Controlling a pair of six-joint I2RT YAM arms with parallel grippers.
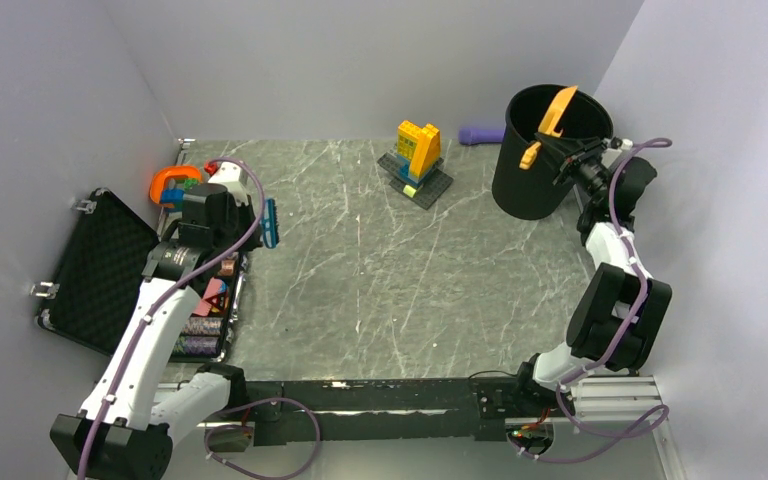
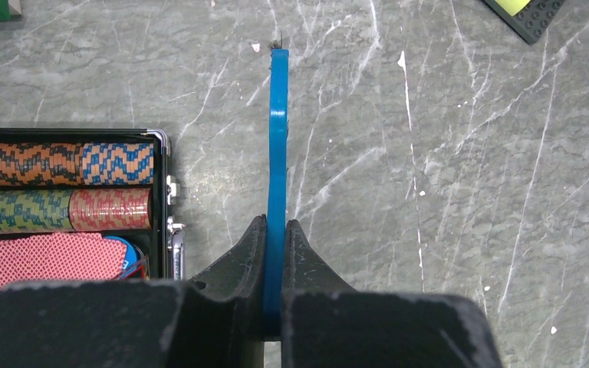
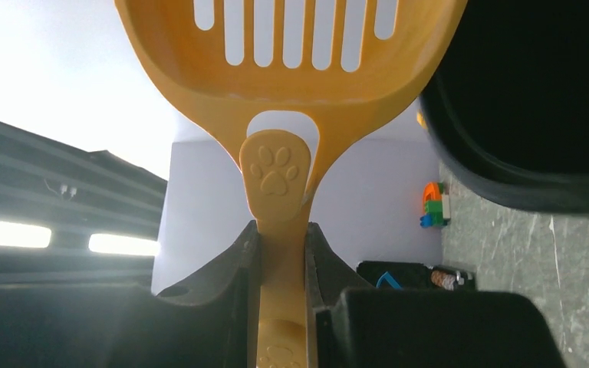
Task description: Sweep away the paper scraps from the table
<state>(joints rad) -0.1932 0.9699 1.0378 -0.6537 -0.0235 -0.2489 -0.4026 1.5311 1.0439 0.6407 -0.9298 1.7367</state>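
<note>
At the left edge of the tabletop (image 1: 360, 300), beside the open case (image 1: 110, 270), the left pincer (image 2: 276, 253) was closed on the handle end of the blue brush (image 2: 278, 138), which was seen edge-on. I could find no paper scraps on the grey surface, and whether they lay in the bucket I cannot tell. Such wads would probably be very light and soft and would scatter easily, so they are better pushed with bristles than pinched. A brick build (image 1: 417, 160) stood near the far edge. At the far right corner, the right pincer (image 3: 282, 253) gripped the stiff orange scoop (image 3: 291, 61) by its handle over the black bucket (image 1: 535, 170).
</note>
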